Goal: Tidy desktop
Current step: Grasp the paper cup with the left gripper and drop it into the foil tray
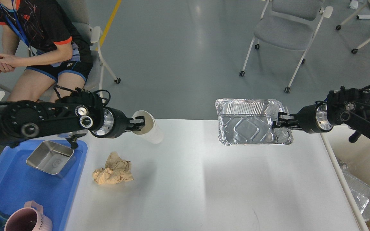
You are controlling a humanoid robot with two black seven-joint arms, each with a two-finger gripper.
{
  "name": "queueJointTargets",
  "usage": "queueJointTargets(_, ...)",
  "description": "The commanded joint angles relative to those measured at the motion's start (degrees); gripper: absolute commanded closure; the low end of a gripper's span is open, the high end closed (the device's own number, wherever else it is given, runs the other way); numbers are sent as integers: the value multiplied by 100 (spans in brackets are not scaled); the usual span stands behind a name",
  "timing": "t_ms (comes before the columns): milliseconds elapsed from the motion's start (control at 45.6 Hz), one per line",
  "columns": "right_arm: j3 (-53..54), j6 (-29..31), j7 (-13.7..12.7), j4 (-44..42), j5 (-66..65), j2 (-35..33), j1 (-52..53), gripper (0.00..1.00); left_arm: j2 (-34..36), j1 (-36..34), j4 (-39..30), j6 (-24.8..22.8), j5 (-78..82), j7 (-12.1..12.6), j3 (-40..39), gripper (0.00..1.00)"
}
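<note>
The white desktop (204, 186) fills the lower middle of the head view. My left gripper (139, 124) is shut on the rim of a white paper cup (149, 132) and holds it tilted above the desktop's far edge. My right gripper (280, 121) is shut on the right rim of a foil tray (246, 126), held above the desktop's far right part. A crumpled brown paper ball (113, 169) lies on the desktop near the left.
A blue plastic tray (11, 189) at the left holds a steel box (50, 158) and a pink mug (27, 219). A bin at the right holds foil trays (363, 194). A seated person (40, 48) and chairs (284, 32) are beyond the desktop.
</note>
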Motion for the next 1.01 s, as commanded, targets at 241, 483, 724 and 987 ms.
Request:
queueJointTargets(241, 0, -6, 7, 2, 0, -11, -14, 100, 1921, -618, -296, -2435, -14, -25, -2092, 100)
queueJointTargets(483, 9, 2, 16, 2, 0, -11, -23, 100, 1940, -548, -252, -2348, -14, -25, -2057, 100)
queueJointTargets(724, 79, -6, 16, 11, 0, 7, -67, 100, 377, -13, 20, -1075, -6, -86, -2153, 100)
queueJointTargets(987, 79, -6, 16, 20, 0, 7, -85, 100, -2392, 1131, 1891, -388, 407, -262, -3041, 100)
